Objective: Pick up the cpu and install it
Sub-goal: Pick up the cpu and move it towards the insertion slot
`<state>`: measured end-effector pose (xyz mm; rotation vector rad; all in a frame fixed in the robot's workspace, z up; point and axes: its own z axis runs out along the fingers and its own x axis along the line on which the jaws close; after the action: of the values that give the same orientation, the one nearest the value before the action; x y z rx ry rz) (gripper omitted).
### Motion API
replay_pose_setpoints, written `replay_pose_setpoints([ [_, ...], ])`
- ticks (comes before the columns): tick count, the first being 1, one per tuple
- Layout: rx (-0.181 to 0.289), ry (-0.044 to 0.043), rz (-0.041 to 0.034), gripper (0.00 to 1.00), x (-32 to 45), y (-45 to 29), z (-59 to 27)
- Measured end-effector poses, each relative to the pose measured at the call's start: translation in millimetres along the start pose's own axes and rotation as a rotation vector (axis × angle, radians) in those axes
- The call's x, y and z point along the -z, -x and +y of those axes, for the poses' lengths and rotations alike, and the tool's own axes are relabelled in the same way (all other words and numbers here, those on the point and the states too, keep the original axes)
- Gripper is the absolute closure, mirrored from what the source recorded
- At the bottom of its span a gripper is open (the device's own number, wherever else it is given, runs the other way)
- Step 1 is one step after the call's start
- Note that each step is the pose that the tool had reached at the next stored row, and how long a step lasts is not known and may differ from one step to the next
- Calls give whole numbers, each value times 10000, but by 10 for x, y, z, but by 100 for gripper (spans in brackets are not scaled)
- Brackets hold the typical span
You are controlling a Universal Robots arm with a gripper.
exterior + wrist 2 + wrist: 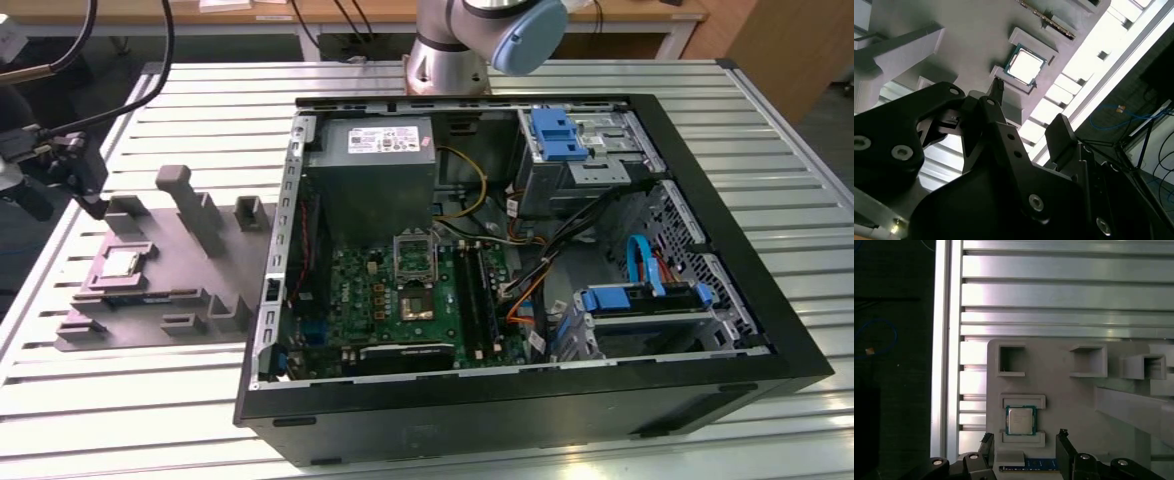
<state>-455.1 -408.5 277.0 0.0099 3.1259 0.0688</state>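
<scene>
Slatted table [134, 400] | exterior view: computer case [534, 405] | first wrist view: cpu [1020, 420] in tray [1054, 385], claw [1024, 437] apart

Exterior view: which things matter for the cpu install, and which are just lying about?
Job:
cpu, sitting in a tray pocket
gripper, open, near the cpu
socket inside the case

Lying about:
power supply
blue drive brackets
cables
slatted table
</scene>
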Motion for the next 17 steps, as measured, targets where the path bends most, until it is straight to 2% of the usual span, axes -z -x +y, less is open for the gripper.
replay_pose_setpoints([
  [5,37,2,0,40,-19,0,-1],
  [8,171,3,32,40,-62,-1,-3],
  [12,174,4,37,40,-119,-1,-6],
  [17,174,4,38,40,-133,-2,-8],
])
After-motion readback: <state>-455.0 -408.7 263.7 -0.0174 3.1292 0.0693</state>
